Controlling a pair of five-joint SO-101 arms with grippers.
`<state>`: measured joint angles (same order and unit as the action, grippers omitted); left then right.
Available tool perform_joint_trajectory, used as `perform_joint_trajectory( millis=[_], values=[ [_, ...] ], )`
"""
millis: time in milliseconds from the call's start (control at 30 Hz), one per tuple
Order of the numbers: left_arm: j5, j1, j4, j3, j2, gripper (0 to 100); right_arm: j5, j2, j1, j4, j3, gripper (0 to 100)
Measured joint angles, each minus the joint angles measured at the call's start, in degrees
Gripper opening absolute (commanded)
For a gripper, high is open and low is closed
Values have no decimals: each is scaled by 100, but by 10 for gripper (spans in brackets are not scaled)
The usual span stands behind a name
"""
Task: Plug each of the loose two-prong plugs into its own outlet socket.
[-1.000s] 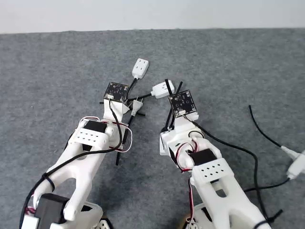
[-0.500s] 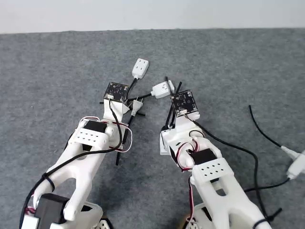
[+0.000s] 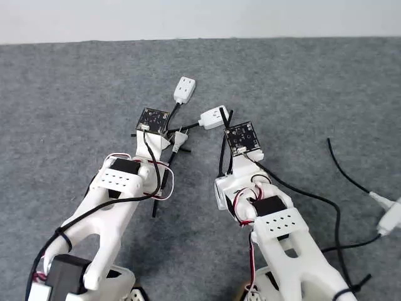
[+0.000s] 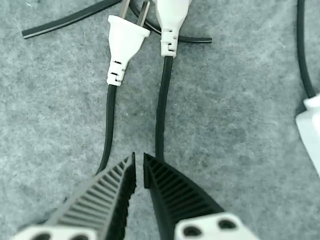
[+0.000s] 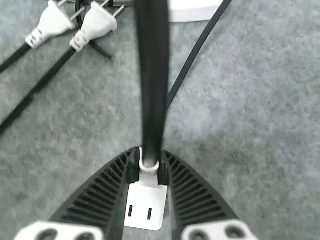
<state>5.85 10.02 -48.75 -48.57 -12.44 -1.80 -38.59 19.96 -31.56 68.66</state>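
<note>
Two white two-prong plugs [image 4: 122,37] [image 4: 170,15] lie side by side on the grey mat, their black cords running back toward my left gripper [image 4: 139,157]. That gripper is shut with nothing in it, a short way behind the plugs. My right gripper [image 5: 149,152] is shut on a white outlet socket [image 5: 145,205], whose black cord [image 5: 152,75] leads away past the fingertips. The same two plugs [image 5: 52,22] [image 5: 97,25] lie beyond it. From above, one plug [image 3: 180,138] shows between the arms, near two loose sockets [image 3: 184,89] [image 3: 213,117].
Another white socket [image 3: 390,218] with its black cord lies at the mat's right edge. A socket corner [image 4: 310,120] is beside the left gripper. Loose black cords cross between the two arms. The mat's far side and left side are open.
The right arm has drawn back slightly toward the near edge with the socket in its gripper. The left arm and the plugs have stayed put.
</note>
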Motion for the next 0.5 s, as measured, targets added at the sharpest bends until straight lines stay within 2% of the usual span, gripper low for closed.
perform_joint_trajectory(
  millis=[167,500],
  values=[
    [0,0,0,0,0,22,-738,-97,193,-158,97,8],
    [0,0,0,-70,0,22,-1284,-123,237,-923,70,8]
  ],
)
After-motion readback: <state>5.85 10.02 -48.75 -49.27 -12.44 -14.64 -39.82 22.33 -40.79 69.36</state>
